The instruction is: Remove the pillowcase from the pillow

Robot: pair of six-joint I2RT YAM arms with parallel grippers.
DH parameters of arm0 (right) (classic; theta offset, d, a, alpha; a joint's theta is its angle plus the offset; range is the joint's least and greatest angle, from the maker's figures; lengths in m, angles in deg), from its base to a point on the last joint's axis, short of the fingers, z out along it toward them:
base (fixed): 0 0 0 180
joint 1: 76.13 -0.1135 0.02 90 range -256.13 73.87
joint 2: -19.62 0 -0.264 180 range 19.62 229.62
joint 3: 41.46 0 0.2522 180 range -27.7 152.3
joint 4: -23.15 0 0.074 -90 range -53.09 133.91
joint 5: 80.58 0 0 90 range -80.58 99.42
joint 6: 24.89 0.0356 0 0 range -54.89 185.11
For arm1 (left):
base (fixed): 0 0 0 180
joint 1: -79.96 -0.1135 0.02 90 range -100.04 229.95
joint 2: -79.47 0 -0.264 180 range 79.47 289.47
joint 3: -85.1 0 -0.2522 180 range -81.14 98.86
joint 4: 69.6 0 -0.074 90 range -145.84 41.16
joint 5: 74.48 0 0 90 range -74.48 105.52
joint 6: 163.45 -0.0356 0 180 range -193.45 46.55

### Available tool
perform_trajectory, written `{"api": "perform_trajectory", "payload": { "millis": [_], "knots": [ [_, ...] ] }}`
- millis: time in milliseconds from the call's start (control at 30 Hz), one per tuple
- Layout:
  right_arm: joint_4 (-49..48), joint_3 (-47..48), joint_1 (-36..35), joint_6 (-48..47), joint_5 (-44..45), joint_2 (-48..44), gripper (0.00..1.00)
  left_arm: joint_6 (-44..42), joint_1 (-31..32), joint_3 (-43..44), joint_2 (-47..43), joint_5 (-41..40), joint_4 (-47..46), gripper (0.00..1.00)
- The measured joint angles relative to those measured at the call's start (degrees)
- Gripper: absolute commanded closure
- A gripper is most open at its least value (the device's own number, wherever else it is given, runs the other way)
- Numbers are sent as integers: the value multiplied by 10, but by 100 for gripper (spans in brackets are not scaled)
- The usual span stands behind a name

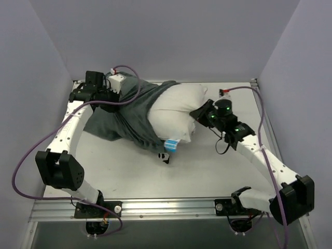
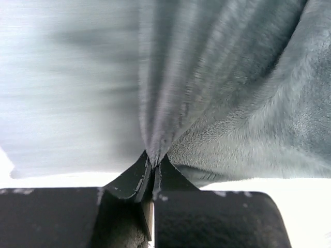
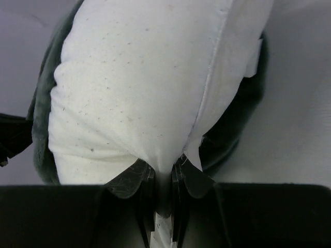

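A plump white pillow (image 1: 174, 114) lies at the back middle of the table, its left part still inside a dark grey pillowcase (image 1: 122, 111). A blue-and-white tag (image 1: 171, 144) shows at the pillow's near edge. My left gripper (image 1: 115, 92) is at the back left, shut on a bunched fold of the pillowcase (image 2: 155, 139). My right gripper (image 1: 199, 113) is shut on the pillow's right end, with white fabric (image 3: 139, 98) pinched between its fingers (image 3: 135, 181). The grey cloth (image 3: 41, 124) wraps the pillow's far side in the right wrist view.
Grey walls close in the table (image 1: 197, 166) on the left, back and right. A small black-and-white label hangs from the pillowcase's edge just in front of the tag. Purple cables loop from both arms. A metal rail (image 1: 171, 207) runs along the near edge.
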Motion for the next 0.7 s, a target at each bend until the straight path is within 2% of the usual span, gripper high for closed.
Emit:
{"api": "perform_trajectory", "payload": {
  "millis": [167, 300, 567, 667, 700],
  "knots": [
    [92, 24, 135, -42, -41, -83, 100, -12, -64, 0, -8, 14, -5, 98],
    [155, 68, 179, -71, -103, -103, 100, -14, -102, 0, 1, 36, -1, 98],
    [286, 185, 268, -128, -199, -102, 100, -23, -120, 0, 73, 44, -12, 97],
    [280, 181, 275, -132, -226, -104, 100, -37, -128, -1, 83, 80, -5, 43],
    [266, 161, 277, -131, -225, -108, 100, -45, -136, -2, 80, 95, -1, 28]
  ]
}}
